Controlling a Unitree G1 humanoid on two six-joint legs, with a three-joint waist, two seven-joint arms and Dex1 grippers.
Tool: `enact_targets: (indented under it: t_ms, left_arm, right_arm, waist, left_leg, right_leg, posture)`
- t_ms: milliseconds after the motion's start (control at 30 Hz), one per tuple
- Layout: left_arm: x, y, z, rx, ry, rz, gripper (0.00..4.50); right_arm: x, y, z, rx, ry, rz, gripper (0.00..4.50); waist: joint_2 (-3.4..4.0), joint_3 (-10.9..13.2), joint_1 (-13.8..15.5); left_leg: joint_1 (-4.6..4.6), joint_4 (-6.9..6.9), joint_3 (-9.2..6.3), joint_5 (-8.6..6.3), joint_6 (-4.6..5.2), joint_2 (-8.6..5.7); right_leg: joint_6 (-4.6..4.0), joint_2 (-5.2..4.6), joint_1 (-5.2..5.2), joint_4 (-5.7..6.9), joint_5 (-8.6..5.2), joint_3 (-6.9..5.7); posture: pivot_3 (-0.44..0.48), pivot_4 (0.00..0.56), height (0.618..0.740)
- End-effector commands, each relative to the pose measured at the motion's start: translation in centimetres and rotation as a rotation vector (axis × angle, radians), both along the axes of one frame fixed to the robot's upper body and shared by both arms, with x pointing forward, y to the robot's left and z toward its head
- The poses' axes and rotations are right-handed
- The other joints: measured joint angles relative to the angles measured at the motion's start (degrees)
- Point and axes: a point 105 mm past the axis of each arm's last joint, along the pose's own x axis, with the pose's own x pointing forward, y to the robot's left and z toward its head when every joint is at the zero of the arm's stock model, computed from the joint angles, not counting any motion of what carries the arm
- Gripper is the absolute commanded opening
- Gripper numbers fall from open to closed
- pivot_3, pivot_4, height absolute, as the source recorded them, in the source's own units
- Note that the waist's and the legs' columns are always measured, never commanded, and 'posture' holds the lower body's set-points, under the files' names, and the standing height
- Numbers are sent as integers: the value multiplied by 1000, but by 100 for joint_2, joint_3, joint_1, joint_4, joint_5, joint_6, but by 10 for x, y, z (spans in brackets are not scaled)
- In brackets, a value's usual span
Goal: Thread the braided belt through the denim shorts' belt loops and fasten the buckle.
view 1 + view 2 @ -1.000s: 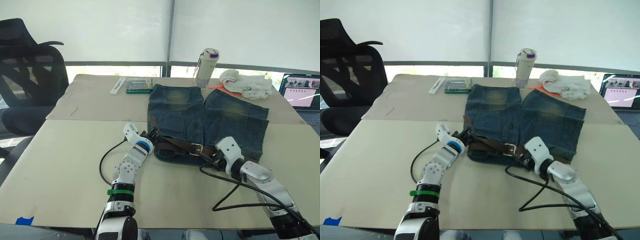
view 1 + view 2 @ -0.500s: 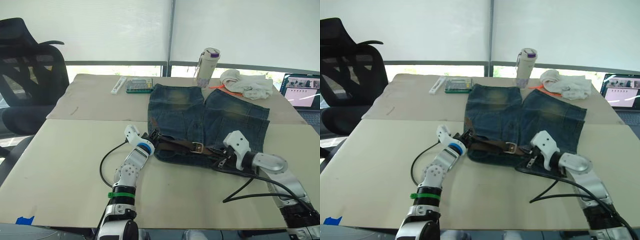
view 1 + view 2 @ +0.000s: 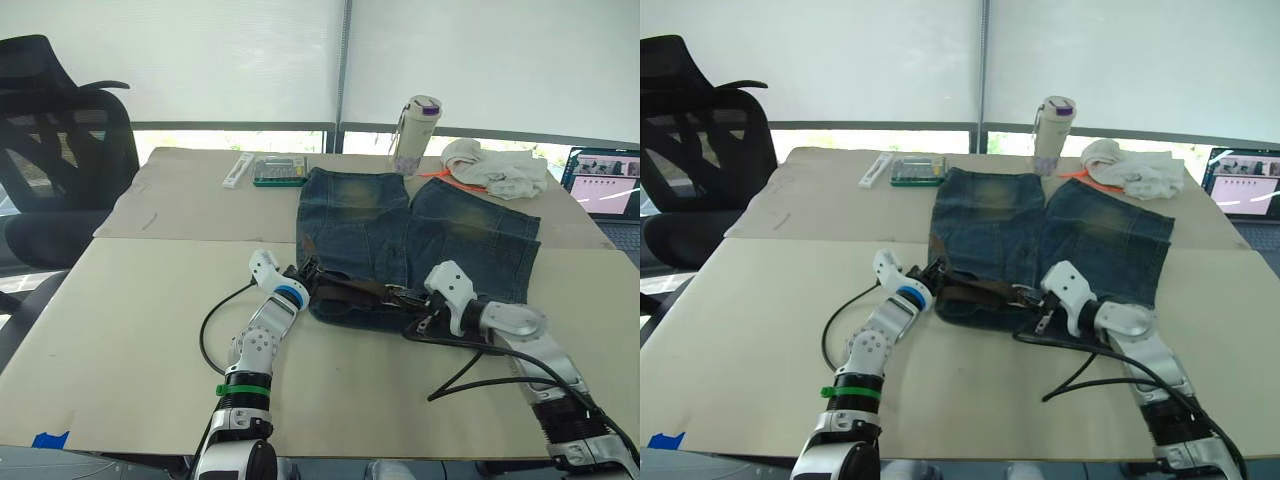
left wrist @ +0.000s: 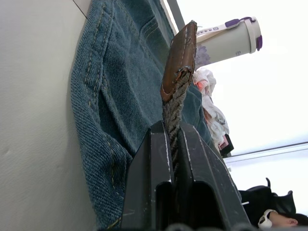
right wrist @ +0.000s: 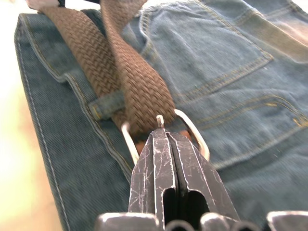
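Braided belt (image 4: pixel 174 91) clamped in left gripper (image 4: pixel 174 144); right gripper (image 5: pixel 165 139), seemingly clenched, pinches the buckle (image 5: pixel 166 132).

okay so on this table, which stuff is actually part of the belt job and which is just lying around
Part of the job: denim shorts, braided belt, buckle, belt loop, left claw shut on the belt's end, right claw at the buckle.

Lying about: bottle, white cloth bundle, green case with a clear lid, laptop, office chair.
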Motion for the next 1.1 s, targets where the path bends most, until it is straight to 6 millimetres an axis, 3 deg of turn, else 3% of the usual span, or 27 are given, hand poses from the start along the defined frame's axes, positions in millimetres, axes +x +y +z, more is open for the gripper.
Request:
enact_targets:
  t_ms: [33, 467, 1100]
  left_arm:
    - [-2, -15, 19, -46, -58, -16, 0]
    - [-2, -13, 18, -40, -54, -12, 0]
    - [0, -8, 15, -26, -46, 21, 0]
  right_arm:
    - [4, 8, 18, 24, -71, 22, 37]
    - [5, 0, -3, -24, -1, 1, 37]
    - [15, -16, -39, -284, 216, 44, 37]
  waist:
    - [0, 0, -2]
    - [0, 0, -3]
    - [-1, 0, -9]
  left_leg:
    - [0, 0, 0, 0, 0, 0]
    - [0, -2, 0, 1, -2, 0]
    - [15, -2, 0, 1, -2, 4]
  right_leg:
    - [0, 0, 0, 1, 0, 0]
    - [0, 0, -2, 1, 0, -1]
    - [-2, 0, 11, 0, 1, 0]
  posture:
    - [0, 150, 737]
    - [0, 150, 737]
    - [0, 150, 737]
